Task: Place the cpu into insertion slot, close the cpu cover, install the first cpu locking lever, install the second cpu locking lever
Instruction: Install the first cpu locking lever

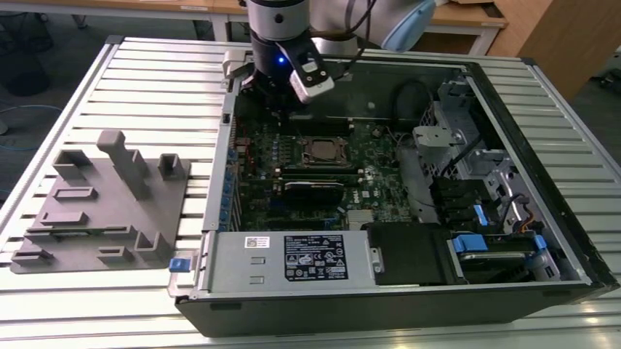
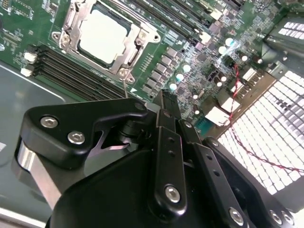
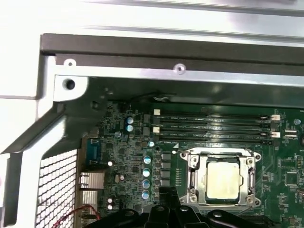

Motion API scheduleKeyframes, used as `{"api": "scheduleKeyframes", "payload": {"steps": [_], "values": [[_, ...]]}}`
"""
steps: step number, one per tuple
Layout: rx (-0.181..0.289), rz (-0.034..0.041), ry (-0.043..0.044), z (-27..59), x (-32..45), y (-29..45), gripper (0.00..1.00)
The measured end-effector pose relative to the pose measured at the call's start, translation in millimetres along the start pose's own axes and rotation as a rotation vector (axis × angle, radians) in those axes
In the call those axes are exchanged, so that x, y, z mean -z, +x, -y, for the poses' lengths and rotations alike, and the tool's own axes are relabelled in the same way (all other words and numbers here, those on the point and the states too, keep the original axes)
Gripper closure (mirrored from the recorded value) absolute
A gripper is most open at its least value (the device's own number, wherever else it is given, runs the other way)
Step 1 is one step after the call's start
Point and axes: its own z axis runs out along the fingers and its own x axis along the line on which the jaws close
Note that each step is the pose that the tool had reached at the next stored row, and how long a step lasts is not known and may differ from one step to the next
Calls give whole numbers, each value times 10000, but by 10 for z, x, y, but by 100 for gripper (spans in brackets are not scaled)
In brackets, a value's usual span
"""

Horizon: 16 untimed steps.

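Slatted metal bench [image 1: 145, 80], open computer case [image 1: 543, 240] | cpu [image 3: 223, 180] lies in the insertion slot [image 3: 190, 197], cpu cover [image 3: 194, 166] down over its edges | pincer [image 2: 167, 102] pressed together, empty, near a thin wire lever [image 2: 125, 88] | step judged: first locking lever, which calls for a precise hook and push.

Pale slatted metal surface [image 1: 87, 305] up front; wooden desks [image 1: 466, 18] stand far back, grey floor [image 1: 73, 43] showing on the exterior view's left.
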Motion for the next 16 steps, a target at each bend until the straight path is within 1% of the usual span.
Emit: {"api": "scheduleKeyframes", "payload": {"steps": [4,11,16], "values": [[-4,7,1,-24,-2,21,89],[-12,13,2,-99,-11,39,89],[-17,15,-4,-170,-28,40,89]]}}
